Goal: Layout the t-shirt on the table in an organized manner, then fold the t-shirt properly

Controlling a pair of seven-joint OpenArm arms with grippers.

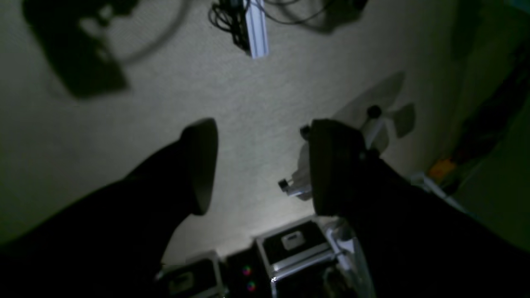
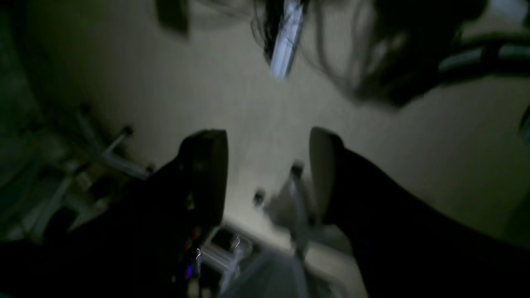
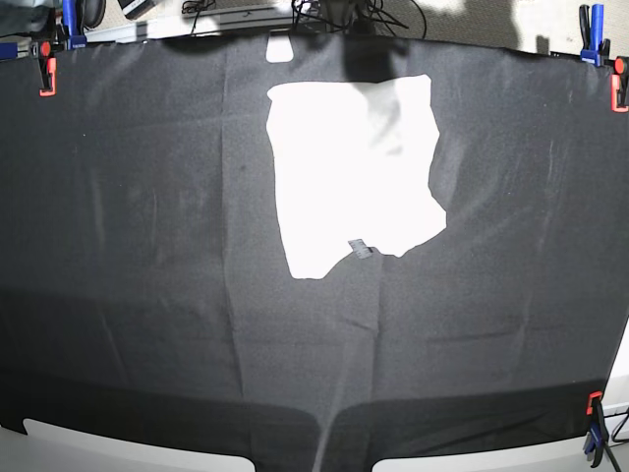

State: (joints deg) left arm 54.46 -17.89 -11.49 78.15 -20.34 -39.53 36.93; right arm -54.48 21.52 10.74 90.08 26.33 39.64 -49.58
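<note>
The t-shirt [image 3: 349, 167] lies in a compact white block on the far middle of the table [image 3: 118, 295], with a small grey tag [image 3: 361, 250] at its near edge. No print shows on it. Neither arm appears in the base view. In the left wrist view my left gripper [image 1: 265, 165] stands open with nothing between its dark fingers [image 1: 203, 165], over pale carpet. My right gripper [image 2: 265, 174] is open too, empty, with blurred carpet behind its fingers [image 2: 207, 174]. Neither wrist view shows the t-shirt or the table.
Red and blue clamps [image 3: 45, 74] [image 3: 616, 84] [image 3: 593, 413] hold the black cloth at the table's corners. Cables lie past the far edge. An aluminium rail [image 1: 256, 29] and black cases [image 1: 294, 244] stand on the floor in the left wrist view.
</note>
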